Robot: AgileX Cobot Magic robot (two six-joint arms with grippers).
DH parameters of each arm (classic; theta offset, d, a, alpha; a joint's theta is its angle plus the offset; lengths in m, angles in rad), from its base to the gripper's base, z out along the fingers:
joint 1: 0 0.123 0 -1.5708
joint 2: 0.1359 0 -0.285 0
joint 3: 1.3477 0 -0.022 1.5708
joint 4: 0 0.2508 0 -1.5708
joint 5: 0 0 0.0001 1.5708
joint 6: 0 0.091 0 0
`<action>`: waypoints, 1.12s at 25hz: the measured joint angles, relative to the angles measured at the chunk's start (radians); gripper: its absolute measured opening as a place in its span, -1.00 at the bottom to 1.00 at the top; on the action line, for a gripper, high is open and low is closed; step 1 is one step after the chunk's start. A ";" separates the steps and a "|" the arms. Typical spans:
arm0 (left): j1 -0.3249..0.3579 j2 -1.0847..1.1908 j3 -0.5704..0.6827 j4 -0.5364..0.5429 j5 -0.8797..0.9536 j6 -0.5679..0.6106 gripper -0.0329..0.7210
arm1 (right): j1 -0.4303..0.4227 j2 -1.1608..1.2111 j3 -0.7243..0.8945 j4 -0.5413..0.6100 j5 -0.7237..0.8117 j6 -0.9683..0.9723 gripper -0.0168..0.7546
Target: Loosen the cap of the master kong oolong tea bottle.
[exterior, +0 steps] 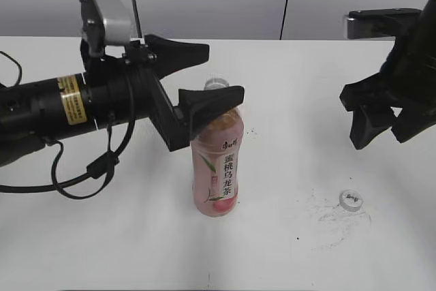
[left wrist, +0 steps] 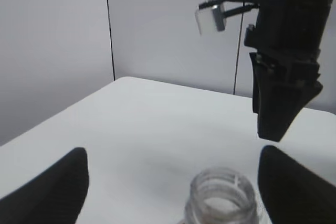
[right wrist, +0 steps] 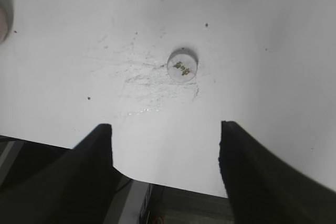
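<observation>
On table: cap off | left tool wide, straddling bottle | right tool wide, raised

pink-labelled amber bottle, white cap, white table

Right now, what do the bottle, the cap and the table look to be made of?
Bottle: clear, likely plastic; amber tea shows through, with a glossy pink label. Cap: white, matte, probably plastic; small dark print on top, lying on the table. Table: smooth white matte top, maybe laminate; faint scuffs and specks near the cap.
</observation>
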 joint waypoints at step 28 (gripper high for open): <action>0.000 -0.594 0.002 -0.137 1.328 -0.169 0.64 | 0.000 -0.256 0.000 -0.143 0.126 0.095 0.29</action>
